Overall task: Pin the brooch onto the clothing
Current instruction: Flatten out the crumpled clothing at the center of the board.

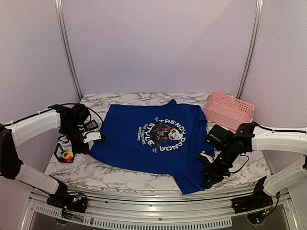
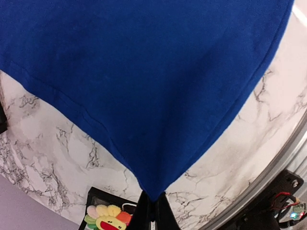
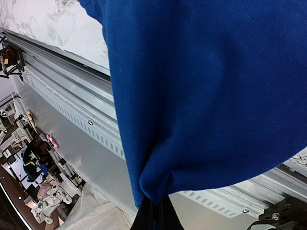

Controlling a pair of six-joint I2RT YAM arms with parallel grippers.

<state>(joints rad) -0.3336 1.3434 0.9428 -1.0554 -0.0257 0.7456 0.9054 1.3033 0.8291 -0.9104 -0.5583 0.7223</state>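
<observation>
Left claw [image 2: 152, 200], right claw [image 3: 154, 205]: T-shirt [image 1: 129, 151] edges

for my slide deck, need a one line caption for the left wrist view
Left gripper pinching a corner of the blue T-shirt over the marble table, flower brooch beside it.

Blue T-shirt [image 1: 125, 140] on marble table [image 1: 111, 175]

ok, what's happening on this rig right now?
The royal-blue T-shirt lies spread on the marble table, pinched at two corners: the left gripper is shut on one, the right gripper on another. The multicoloured flower brooch sits untouched in the black frame holder at the table's left edge.
</observation>
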